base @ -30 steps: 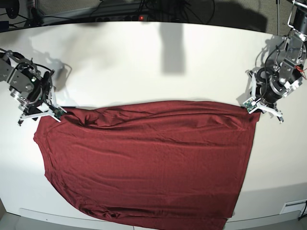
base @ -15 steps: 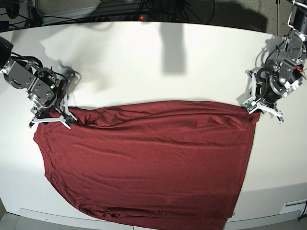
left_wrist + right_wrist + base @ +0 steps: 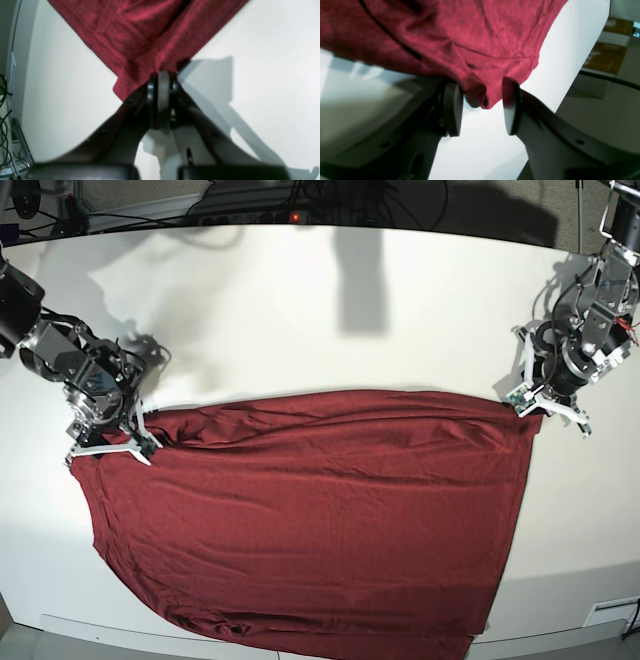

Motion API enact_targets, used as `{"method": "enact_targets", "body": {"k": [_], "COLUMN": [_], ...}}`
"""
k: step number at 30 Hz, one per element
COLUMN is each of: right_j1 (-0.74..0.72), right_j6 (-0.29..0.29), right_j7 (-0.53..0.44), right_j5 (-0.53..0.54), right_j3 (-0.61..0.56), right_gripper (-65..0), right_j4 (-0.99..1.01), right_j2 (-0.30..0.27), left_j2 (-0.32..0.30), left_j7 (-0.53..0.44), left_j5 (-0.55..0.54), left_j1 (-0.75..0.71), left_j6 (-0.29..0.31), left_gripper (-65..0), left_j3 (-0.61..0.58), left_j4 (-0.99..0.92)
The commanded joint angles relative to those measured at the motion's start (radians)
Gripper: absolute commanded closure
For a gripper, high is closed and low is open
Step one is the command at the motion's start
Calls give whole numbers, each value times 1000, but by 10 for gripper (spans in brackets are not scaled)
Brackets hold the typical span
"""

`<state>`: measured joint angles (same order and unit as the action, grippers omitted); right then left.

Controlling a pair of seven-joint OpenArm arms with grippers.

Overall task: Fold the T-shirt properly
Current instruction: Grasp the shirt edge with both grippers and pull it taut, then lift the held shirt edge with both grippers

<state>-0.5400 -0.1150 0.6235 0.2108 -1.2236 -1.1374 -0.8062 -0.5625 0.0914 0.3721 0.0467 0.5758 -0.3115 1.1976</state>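
The T-shirt [image 3: 310,520] lies spread on the white table [image 3: 300,320], its long axis running across the base view from one arm to the other. The left tool [image 3: 527,402] stays clenched on its far corner. The right tool [image 3: 112,442], jaws apart around the opposite corner, has come down toward the table.

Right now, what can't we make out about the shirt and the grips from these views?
- T-shirt: base view cuts off its lower edge at the frame bottom; sleeves and collar can't be told apart.
- Right gripper: jaws stand apart around a fabric corner; whether the pads touch it is unclear, the left part of the wrist view is blurred.
- Left gripper: shut on the T-shirt corner; how much cloth is pinched is hidden between the jaws.
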Motion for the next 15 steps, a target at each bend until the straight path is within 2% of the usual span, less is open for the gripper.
{"method": "enact_targets", "body": {"k": [1, 3, 5, 9, 12, 15], "right_j1": [2, 2, 2, 2, 6, 8], "right_j6": [-65, -72, -71, -2, 8, 14], "right_j7": [-10, 2, 24, 31, 40, 47], "right_j5": [55, 55, 54, 14, 8, 10], "right_j3": [-2, -2, -2, 0, 0, -1], "right_gripper": [-241, -136, 0, 0, 0, 0], "right_j4": [2, 2, 2, -1, -36, -84], "right_j2": [0, 0, 0, -10, -46, -112], "left_j2": [-6, -6, -6, -8, -35, -92], "left_j7": [100, 102, 102, 103, 142, 190], "left_j5": [27, 26, 26, -74, -266, -451], "left_j1": [-30, -30, -30, -30, -30, -30], "left_j6": [87, 87, 87, 87, 87, 87], "left_gripper": [0, 0, 0, 0, 0, 0], "left_j3": [-11, -11, -11, -11, -11, -10], "left_j4": [-19, -19, -19, -19, -7, 42]}}
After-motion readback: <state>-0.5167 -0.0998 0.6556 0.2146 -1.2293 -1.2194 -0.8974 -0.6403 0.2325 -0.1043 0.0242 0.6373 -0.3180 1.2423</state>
